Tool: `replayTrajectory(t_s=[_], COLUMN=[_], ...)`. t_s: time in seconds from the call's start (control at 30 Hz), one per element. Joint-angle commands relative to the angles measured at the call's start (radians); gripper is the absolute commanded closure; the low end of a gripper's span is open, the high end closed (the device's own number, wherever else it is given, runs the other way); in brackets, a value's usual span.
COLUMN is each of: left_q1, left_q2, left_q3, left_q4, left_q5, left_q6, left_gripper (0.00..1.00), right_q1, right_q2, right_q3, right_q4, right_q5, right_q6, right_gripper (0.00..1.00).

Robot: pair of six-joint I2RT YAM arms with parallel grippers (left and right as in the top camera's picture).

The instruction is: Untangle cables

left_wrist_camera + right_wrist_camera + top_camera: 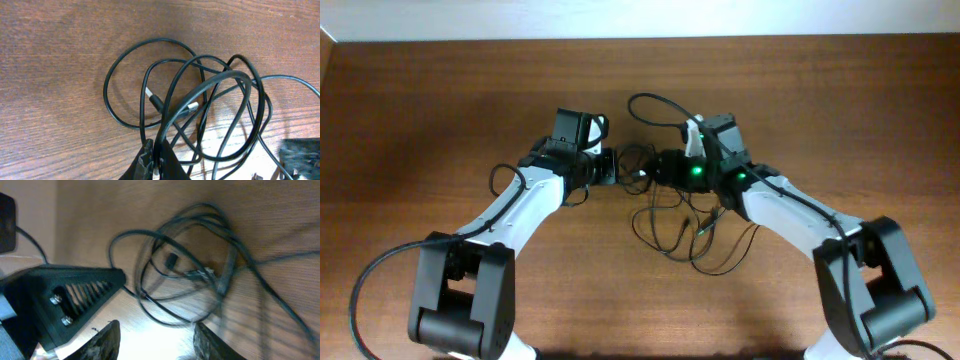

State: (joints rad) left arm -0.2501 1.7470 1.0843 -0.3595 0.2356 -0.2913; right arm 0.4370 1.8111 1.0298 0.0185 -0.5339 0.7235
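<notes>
The overhead view is lit evenly and softly, and it is sharp everywhere with only weak shadows. Two green lamps [696,171] glow near the middle. In the left wrist view the cables [200,100] are in sharp focus, and a pale glare lies on the table [60,75] at the lower right. The right wrist view is blurred and dim at the top. At the bottom a strong white glare lies between the unsharp fingers [107,341] of the right gripper [156,342].

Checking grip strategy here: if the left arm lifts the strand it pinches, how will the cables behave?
Likely floppy: the cables lie in loose curved loops, so the strand in the left gripper should sag. Probably light, being thin cords. The overlapping loops may drag along together, and the plug could snag at a crossing.
</notes>
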Motion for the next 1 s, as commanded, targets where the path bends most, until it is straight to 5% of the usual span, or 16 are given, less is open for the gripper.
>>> replayTrajectory(t_s=[0.0,0.23,0.5,0.57,0.67,0.97], left_q1=[0.0,0.0,0.0,0.0,0.0,0.0], left_q2=[0.01,0.01,0.01,0.01,0.01,0.01], left_q3=[-0.003,-0.003,-0.003,-0.003,-0.003,-0.003], left_q4=[0.003,0.01,0.014,0.015,0.018,0.018], left_q5=[0.001,0.001,0.0,0.0,-0.006,-0.049], left_q6=[0.008,0.0,0.0,0.0,0.0,-0.007], left_gripper=[0.96,0.97,0.97,0.97,0.97,0.98], right_q1=[0.048,0.113,0.126,0.134,0.131,0.093], right_q2=[0.039,0.048,0.098,0.127,0.118,-0.345], right_q3=[0.002,0.002,0.003,0.003,0.003,0.003], right_q4=[0.081,0.119,0.215,0.233,0.233,-0.101], right_q5=[0.041,0.299,0.311,0.315,0.296,0.267], right_q6=[0.096,0.173,0.201,0.202,0.184,-0.015], right_gripper=[0.53,0.66,0.75,0.95,0.96,0.96])
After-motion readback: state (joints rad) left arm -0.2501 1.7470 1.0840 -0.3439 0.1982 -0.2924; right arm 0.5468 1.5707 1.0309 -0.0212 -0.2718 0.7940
